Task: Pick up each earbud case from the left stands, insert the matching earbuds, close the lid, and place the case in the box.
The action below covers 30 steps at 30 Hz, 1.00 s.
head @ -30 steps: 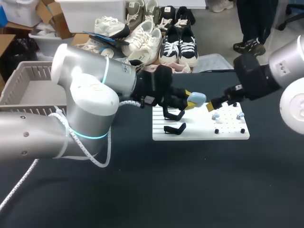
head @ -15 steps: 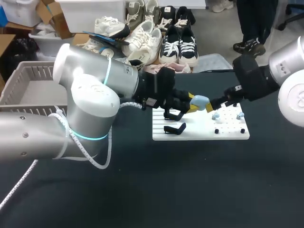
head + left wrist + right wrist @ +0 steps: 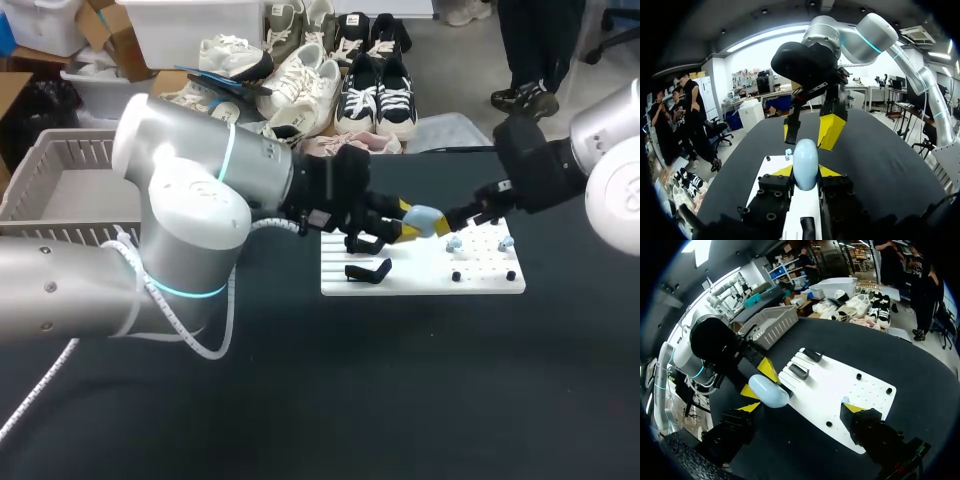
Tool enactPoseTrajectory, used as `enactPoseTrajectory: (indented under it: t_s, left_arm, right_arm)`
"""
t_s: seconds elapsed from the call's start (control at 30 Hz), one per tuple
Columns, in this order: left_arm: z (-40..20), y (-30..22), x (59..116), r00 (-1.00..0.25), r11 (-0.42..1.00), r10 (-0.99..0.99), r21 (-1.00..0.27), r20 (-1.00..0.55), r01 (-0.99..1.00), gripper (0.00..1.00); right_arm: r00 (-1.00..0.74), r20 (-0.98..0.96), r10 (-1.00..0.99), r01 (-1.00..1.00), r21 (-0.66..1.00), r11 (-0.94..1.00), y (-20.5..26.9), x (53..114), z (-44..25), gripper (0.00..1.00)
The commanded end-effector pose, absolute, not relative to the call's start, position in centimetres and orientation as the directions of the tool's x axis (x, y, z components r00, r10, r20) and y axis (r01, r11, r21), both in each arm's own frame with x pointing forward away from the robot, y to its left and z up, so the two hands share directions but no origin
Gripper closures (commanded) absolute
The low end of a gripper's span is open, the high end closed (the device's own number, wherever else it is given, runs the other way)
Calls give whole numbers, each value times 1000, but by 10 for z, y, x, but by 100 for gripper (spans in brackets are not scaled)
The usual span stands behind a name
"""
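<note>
Firmly, the left gripper [image 3: 805, 172] held the pale blue earbud case [image 3: 805, 164] between its two yellow fingertips, pinched from both sides. Just ahead of it, the right gripper [image 3: 811, 134] hung with fingers spread wide, grasping nothing. Under both lay the white board [image 3: 420, 278], with a small earbud [image 3: 455, 243] beneath the right fingers.

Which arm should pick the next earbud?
Right, probably. The left tool is shut on the blue case, so it's occupied. The right tool is open, with its fingertips well above the earbuds on the white board.
</note>
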<state>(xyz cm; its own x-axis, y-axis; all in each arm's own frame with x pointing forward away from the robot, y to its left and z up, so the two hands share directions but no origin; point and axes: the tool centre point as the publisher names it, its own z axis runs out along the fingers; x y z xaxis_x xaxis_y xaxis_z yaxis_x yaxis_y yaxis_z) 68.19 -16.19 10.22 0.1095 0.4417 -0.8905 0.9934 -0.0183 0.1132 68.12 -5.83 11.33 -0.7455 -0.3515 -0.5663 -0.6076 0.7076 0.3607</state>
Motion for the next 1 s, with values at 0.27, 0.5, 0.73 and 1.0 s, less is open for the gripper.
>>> enactPoseTrajectory:
  t_s: [0.27, 0.5, 0.73, 1.0]
  left_arm:
    - [101, -161, 672, 127, -39, 443, 122, -888, 992, 100]
    - [99, -159, 668, 128, -48, 443, 119, -887, 992, 100]
    - [97, -157, 669, 102, -20, 410, 102, -906, 995, 100]
    - [116, -154, 689, 73, 51, 282, 91, -957, 995, 100]
  right_arm:
    - [-745, -576, -337, -606, 372, 703, -65, 683, 114, 0]
    - [-743, -587, -322, -594, 357, 721, -73, 684, 120, 0]
    - [-746, -606, -277, -545, 315, 777, -89, 683, 128, 0]
    - [-776, -589, -228, -435, 236, 869, -118, 675, 128, 0]
